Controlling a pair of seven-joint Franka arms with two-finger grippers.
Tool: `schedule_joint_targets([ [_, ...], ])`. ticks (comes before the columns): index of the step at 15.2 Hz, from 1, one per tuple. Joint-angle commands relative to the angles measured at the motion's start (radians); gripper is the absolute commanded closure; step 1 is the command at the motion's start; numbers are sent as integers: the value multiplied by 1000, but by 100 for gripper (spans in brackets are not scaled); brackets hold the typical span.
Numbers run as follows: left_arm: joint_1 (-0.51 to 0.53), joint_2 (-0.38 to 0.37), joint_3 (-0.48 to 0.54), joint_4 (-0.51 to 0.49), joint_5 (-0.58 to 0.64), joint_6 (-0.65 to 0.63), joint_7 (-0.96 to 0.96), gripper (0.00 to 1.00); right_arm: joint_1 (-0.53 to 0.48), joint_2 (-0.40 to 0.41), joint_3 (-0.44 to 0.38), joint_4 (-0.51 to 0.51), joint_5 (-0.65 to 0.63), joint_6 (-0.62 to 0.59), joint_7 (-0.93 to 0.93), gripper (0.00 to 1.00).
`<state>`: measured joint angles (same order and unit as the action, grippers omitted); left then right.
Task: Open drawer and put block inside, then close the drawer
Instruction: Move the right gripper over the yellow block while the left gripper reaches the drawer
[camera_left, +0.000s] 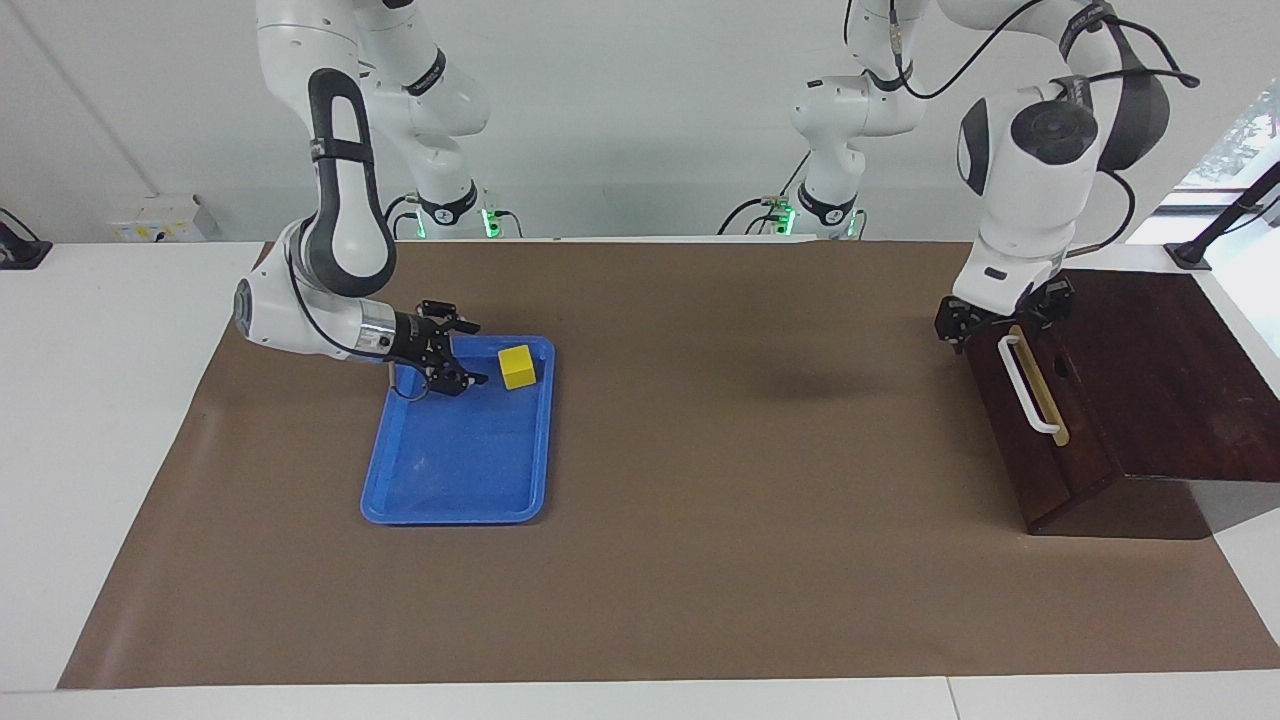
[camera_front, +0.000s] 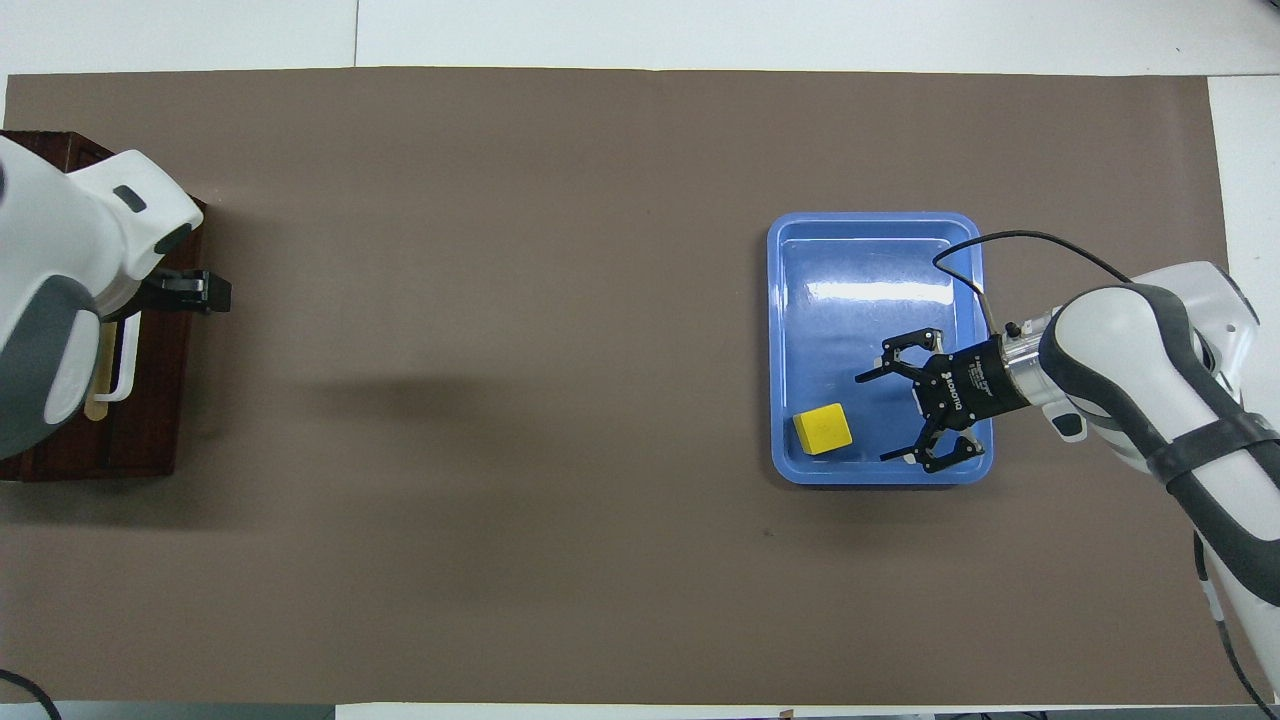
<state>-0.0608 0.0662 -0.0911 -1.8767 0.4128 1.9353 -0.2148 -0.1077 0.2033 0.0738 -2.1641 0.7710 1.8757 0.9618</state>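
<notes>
The yellow block (camera_left: 517, 366) (camera_front: 822, 428) lies in the blue tray (camera_left: 450, 470) (camera_front: 870, 260), at the tray's end nearer to the robots. My right gripper (camera_left: 468, 353) (camera_front: 872, 418) hangs low over the tray, open, its fingertips pointing at the block with a small gap left. The dark wooden drawer (camera_left: 1040, 440) (camera_front: 160, 400) is shut in its box at the left arm's end of the table. My left gripper (camera_left: 1000, 320) (camera_front: 205, 292) is open at the drawer's front, by the white handle (camera_left: 1028, 390) (camera_front: 125, 365). Whether it touches the handle I cannot tell.
A brown mat (camera_left: 750, 520) (camera_front: 500, 300) covers the table between the tray and the drawer box. The left arm's white body (camera_front: 60, 260) hides much of the box from above.
</notes>
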Motion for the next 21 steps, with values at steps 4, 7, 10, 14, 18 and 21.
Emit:
schedule_joint_targets([
  [4,35,70,11,-70,155,200,-47,0,19,27,4,26,60,40,-69,0],
  [7,68,86,11,-90,190,229,-44,0,22,31,6,18,67,54,-110,0],
  [10,68,98,11,-107,227,229,-44,0,40,34,4,15,71,62,-126,0],
  [14,70,96,10,-125,227,234,-34,0,46,34,4,1,83,68,-164,0],
  [18,55,92,5,-151,225,248,-29,0,60,33,4,-20,85,86,-184,0],
  [21,29,92,2,-153,215,241,-20,0,63,30,4,-36,85,100,-210,0],
])
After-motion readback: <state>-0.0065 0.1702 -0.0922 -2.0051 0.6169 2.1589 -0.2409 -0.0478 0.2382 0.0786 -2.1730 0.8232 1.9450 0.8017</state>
